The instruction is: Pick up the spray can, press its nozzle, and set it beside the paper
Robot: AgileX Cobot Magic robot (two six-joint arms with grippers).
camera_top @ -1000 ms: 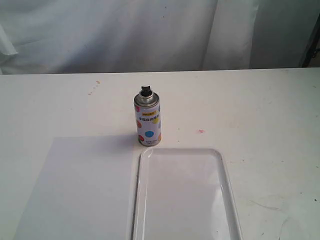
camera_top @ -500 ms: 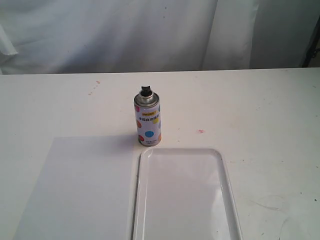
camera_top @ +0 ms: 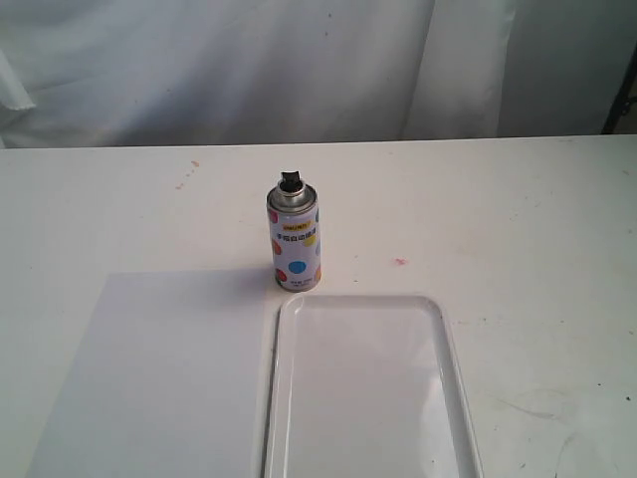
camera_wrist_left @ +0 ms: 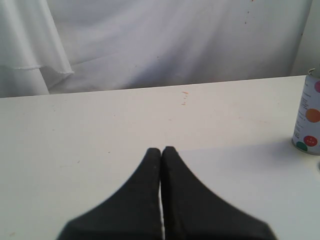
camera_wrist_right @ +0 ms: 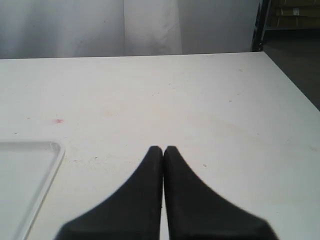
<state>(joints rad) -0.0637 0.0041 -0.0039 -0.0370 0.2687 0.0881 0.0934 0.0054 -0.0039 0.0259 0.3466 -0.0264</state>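
1. Worktop (camera_top: 518, 219): white, and runs out of the exterior view on the left, right and near sides. Its far edge meets a white cloth backdrop (camera_top: 249, 70). The strip beyond the can and the whole right side lie bare. The right wrist view shows the worktop's right edge with dark floor beyond.

2. Paper (camera_top: 159, 378): flat in the near-left area. Its far edge runs level and its right edge lies just beside the tray, whether touching cannot be told. Its near end is cut off by the frame.

3. Tray (camera_top: 358, 298): glossy, with rounded corners, near centre and just right of the paper. There is open worktop to its right.

4. Can (camera_top: 296, 244): upright, just beyond the tray's far-left corner and by the paper's far-right corner. It has free room to the left, right and far side.

5. Left pincer (camera_wrist_left: 161, 150): tips pressed together and gripping nothing. It is above the worktop and well apart from the can.

6. Right pincer (camera_wrist_right: 163, 149): tips pressed together and gripping nothing. It is over bare worktop to the right of the tray corner.

7. Nozzle (camera_top: 290, 180): black, on the can's silver top, with nothing touching it.

8. Pink mark (camera_top: 400, 262): on the worktop to the right of the can.

Change from the earlier frames: none. Can, paper and tray all sit as before.
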